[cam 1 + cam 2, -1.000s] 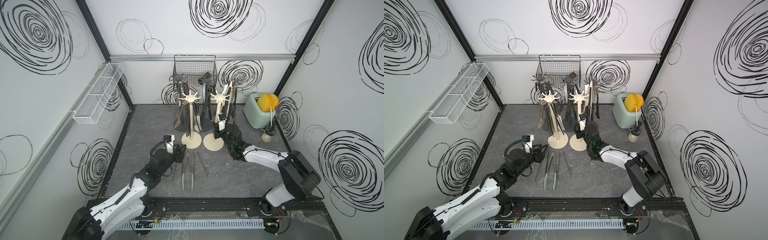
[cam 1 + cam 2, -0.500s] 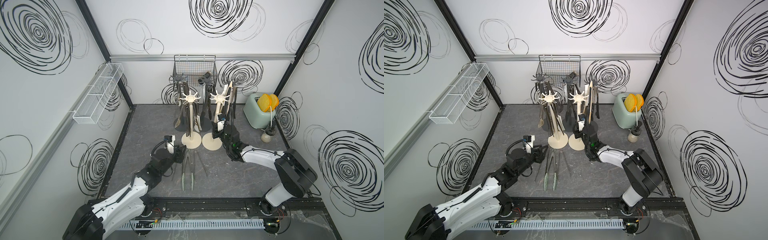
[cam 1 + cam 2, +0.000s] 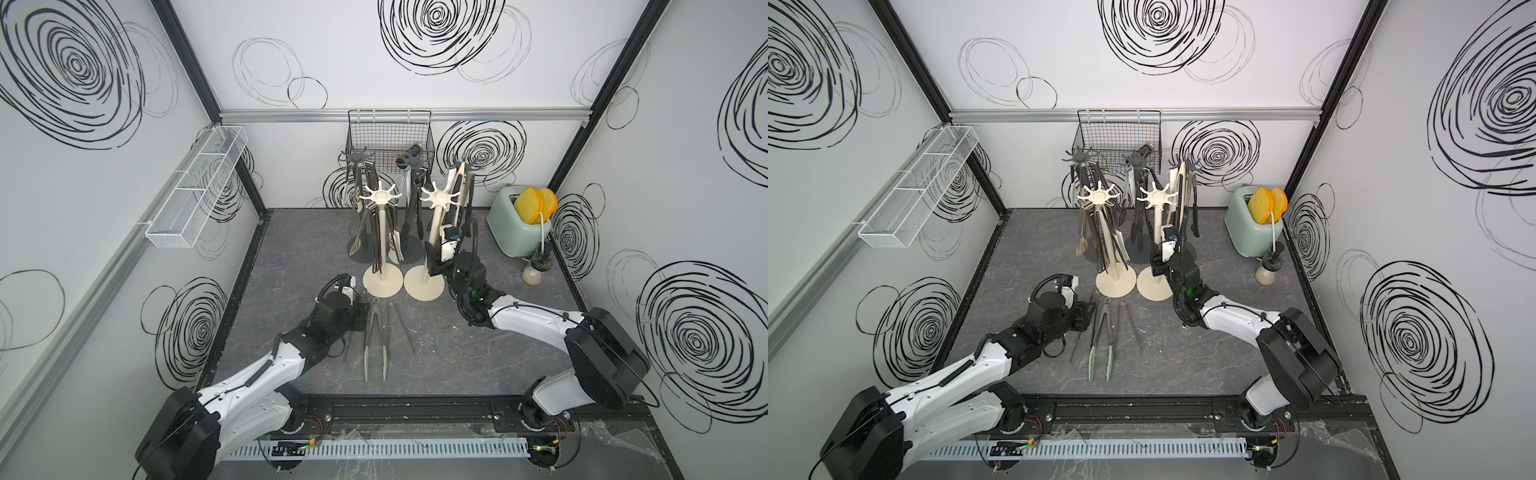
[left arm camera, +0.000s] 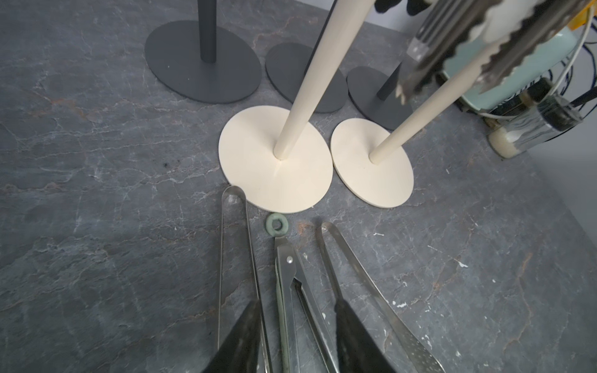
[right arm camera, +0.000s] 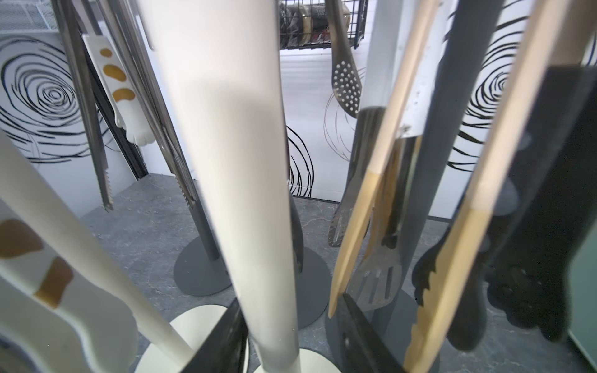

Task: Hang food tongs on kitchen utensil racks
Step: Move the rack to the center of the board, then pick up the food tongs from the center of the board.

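Note:
Three food tongs lie on the grey floor in both top views: a green-tipped pair (image 3: 374, 336) (image 3: 1100, 336) with a plain steel pair on each side. My left gripper (image 3: 363, 309) (image 4: 297, 326) is open and hovers above the handle of the green-tipped pair (image 4: 287, 268) without touching it. Two cream kitchen utensil racks (image 3: 380, 232) (image 3: 435, 195) stand in front of dark grey racks (image 3: 357, 158) hung with tongs. My right gripper (image 3: 432, 259) (image 5: 289, 300) is open, with the pole of the right-hand cream rack (image 5: 242, 161) between its fingers.
A mint toaster (image 3: 519, 226) with bread slices and a small jar (image 3: 536, 270) stand at the back right. A black wire basket (image 3: 388, 133) hangs on the back wall and a white mesh tray (image 3: 195, 187) on the left wall. The cream disc bases (image 4: 258, 168) lie just beyond the tongs' handles.
My right gripper's jaws have widened from nearly shut around the cream pole. The left gripper's jaws have narrowed a little over the green-tipped tongs.

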